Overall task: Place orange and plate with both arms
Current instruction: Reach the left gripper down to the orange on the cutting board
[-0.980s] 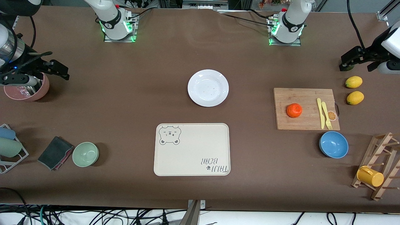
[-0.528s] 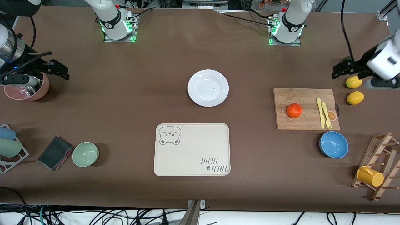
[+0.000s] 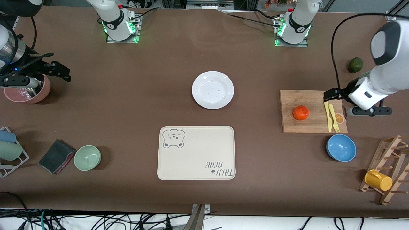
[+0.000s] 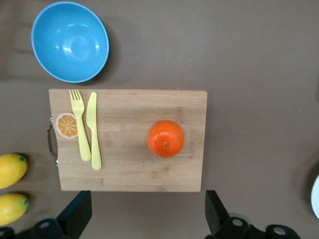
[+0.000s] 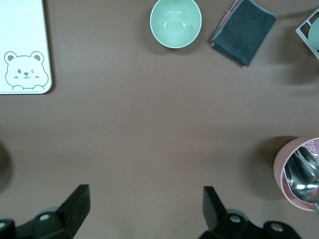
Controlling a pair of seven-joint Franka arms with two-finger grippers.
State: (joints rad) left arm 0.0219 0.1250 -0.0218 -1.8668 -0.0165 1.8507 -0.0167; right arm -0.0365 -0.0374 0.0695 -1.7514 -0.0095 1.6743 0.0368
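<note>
Sitting at table centre, our white plate lies flat, with the bear tray at its 6 o'clock. Our cutting board runs lengthwise along the table and carries the round orange, stem dimple up; a yellow knife and fork lie at its 3 o'clock. Our left gripper hovers spread wide over the board's edge; our right gripper waits, fingers parted, beside the pink bowl.

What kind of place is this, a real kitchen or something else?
Probably a robotics lab set up as a mock kitchen. Two arm bases are bolted to a brown table, loose cables hang below its edge, and kitchenware such as a cutting board and plate is laid out.
</note>
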